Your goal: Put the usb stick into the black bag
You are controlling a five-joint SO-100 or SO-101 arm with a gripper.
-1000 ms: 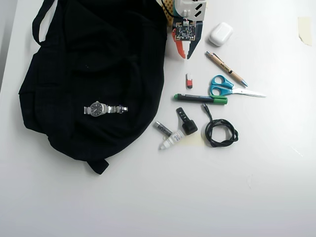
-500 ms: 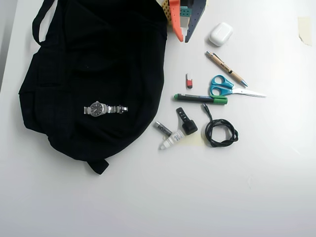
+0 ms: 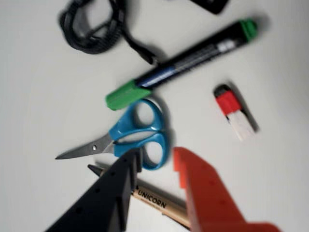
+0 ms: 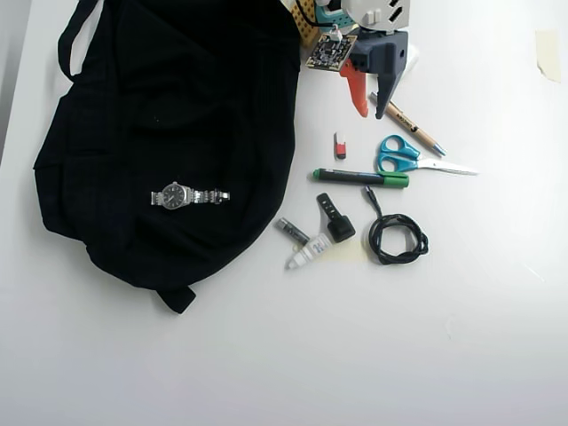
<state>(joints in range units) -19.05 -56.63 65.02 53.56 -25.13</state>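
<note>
Desk: your white desk (image 4: 266, 355) carries everything; bare surface fills the lower half of the overhead view.
Bag: the large floppy black fabric bag (image 4: 133, 106) lies at upper left in the overhead view, strap loop at its top left corner.
Watch: a silver metal wristwatch (image 4: 188, 196) rests on the bag's fabric.
Arm: you see it entering at top centre of the overhead view, just right of the bag's edge.
Claw: one orange finger, one dark finger, held apart with nothing between them (image 4: 374, 112). In the wrist view it hangs over the tan pen (image 3: 161, 205) marked UNICORN, tips near the handles of the blue-handled scissors (image 3: 135, 135).
Cable: a coiled black cable (image 4: 397, 235) lies below the scissors and marker in the overhead view.
Marker: a black marker with green cap (image 4: 359, 177) lies between scissors and cable.
Usb stick: the tiny stubby red and white usb stick (image 4: 340, 145) lies on the desk, outside the bag, just above the marker's left end in the overhead view; in the wrist view (image 3: 233, 112) it sits up and right of the orange finger, well clear of it.
</note>
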